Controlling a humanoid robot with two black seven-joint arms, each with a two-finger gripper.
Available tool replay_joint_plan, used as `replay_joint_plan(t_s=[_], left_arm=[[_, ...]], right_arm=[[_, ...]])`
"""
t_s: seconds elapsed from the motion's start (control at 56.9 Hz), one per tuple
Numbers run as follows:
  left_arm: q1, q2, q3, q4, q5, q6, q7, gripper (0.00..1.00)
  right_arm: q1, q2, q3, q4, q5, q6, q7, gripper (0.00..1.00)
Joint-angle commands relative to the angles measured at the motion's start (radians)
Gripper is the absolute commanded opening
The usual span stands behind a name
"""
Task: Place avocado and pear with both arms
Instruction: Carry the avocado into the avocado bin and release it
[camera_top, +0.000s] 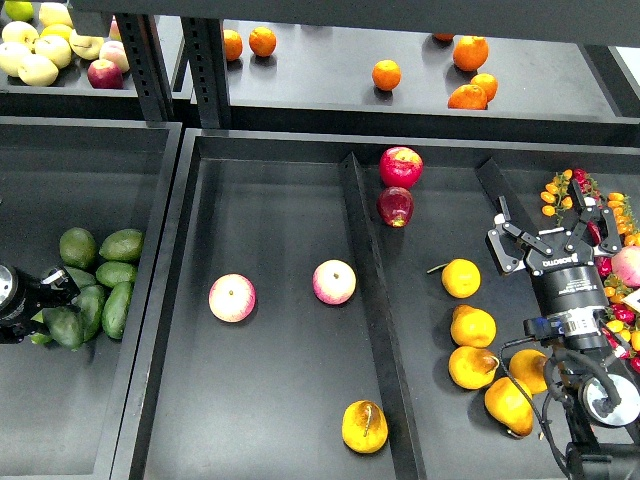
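Note:
My left gripper (48, 300) comes in low at the left edge, in the left bin. It is letting go of the dark green avocado (64, 327), which lies against the pile of lighter avocados (116, 272). A golden pear (364, 427) with a brown stem end lies alone at the front of the middle bin, next to the divider. My right gripper (546, 232) is open and empty, fingers spread, above the right bin. It is to the right of the other yellow pears (472, 326) and touches none of them.
Two pink apples (232, 298) lie in the middle bin (270, 180). Two red apples (400, 166) sit at the back of the right bin. Small orange and red fruits (610, 215) are at the far right. Oranges (386, 75) and pale apples (38, 50) are on the back shelf.

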Motion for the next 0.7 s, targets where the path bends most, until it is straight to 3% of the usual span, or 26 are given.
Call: replay_joint_plan(t_s=[0.0,0.053,0.07,0.088,0.193,0.685], left_arm=[[0.000,0.000,-0.004,0.000,0.000,0.000,0.000,0.69],[0.000,-0.002,-0.004,0.000,0.002,0.000,0.000,0.77],[0.000,-0.002,-0.004,0.000,0.002,0.000,0.000,0.86],[0.000,-0.002,-0.004,0.000,0.002,0.000,0.000,0.89],[-0.002,-0.002,-0.004,0.000,0.002,0.000,0.000,0.98],[-0.008,0.004,-0.004,0.002,0.000,0.000,0.000,1.00]], right_arm=[[0.000,0.000,0.000,-0.001,0.000,0.000,0.000,1.00],[0.000,0.000,0.000,-0.001,0.000,0.000,0.000,1.00],[0.000,0.000,0.000,-0.001,0.000,0.000,0.000,1.00],[0.000,0.000,0.000,-0.001,0.000,0.000,0.000,1.00],[0.000,0.000,0.000,-0.001,0.000,0.000,0.000,1.00],[0.008,-0.039,0.005,0.002,0.000,0.000,-0.038,1.00]])
